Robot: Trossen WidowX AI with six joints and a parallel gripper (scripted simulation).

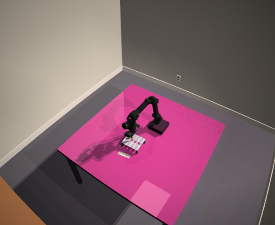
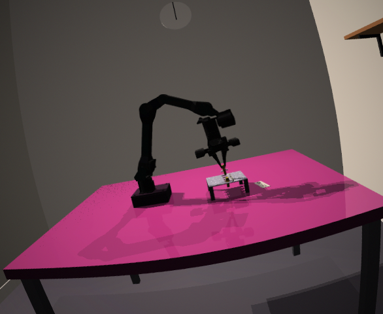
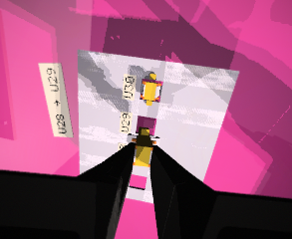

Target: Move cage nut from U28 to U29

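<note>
Clamped with the end effector (image 1: 129, 137) (image 2: 223, 167) (image 3: 145, 144) on the cage nut (image 2: 224, 171) (image 3: 144, 156), held over the rail plate (image 1: 139, 139) (image 2: 215, 180) (image 3: 185, 119), toward 6 o'clock from hole U29 (image 3: 146, 122) in the wrist view. Likely to snag on the rim if lowered short or tilted, perhaps leaving one wing unopened; likely to bump the other nut (image 3: 150, 92) at 12 o'clock if overshot.

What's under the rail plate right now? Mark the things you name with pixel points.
Under the rail plate (image 1: 139, 139) (image 2: 215, 180) (image 3: 195, 119) I see its dark legs, shadow and the pink table (image 1: 181, 145) (image 2: 185, 236) (image 3: 255, 199). The underside is hidden, so I can't tell whether any nut's wings are open.
</note>
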